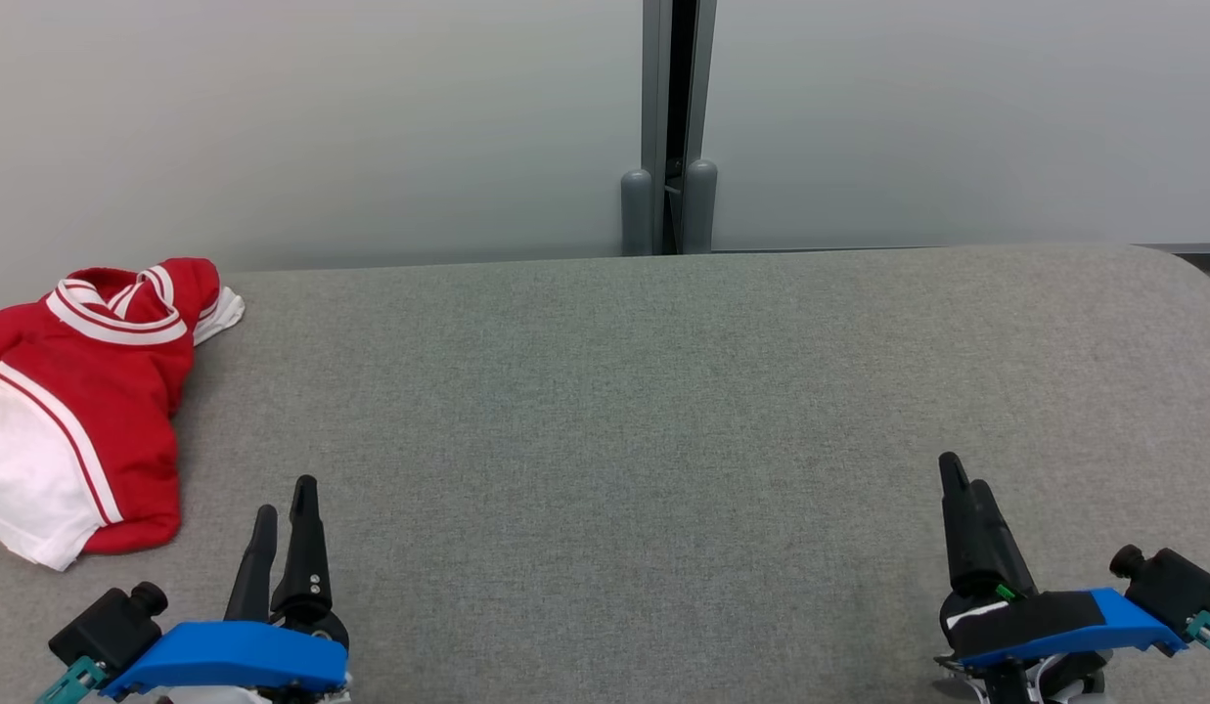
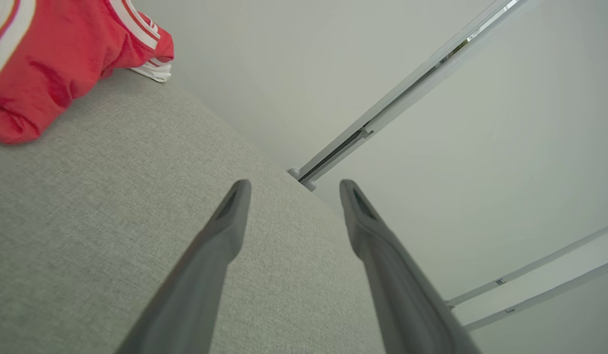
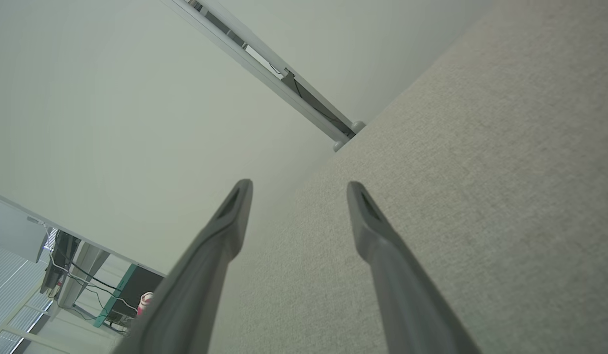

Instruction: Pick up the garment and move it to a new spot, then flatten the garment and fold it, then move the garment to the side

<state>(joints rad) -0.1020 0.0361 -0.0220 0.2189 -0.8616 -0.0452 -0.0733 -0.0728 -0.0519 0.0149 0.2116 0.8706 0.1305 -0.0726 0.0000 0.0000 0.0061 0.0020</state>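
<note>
Counted: one garment [image 1: 86,391], red with white bands and a white panel, crumpled on the left side of the grey fabric desk [image 1: 663,411], reaching from the far edge toward the near side and cut off by the left border of the head view (full extent not visible).

Two grippers. Left gripper [image 1: 285,496] at near left, just right of the garment and apart from it, jaws apart, empty. Right gripper [image 1: 960,471] at near right, well apart from the garment, jaws apart, empty.

Behind the desk: two pale wall panels [image 1: 321,127], dark gap between, two grey rounded posts [image 1: 637,210] at its foot.
</note>
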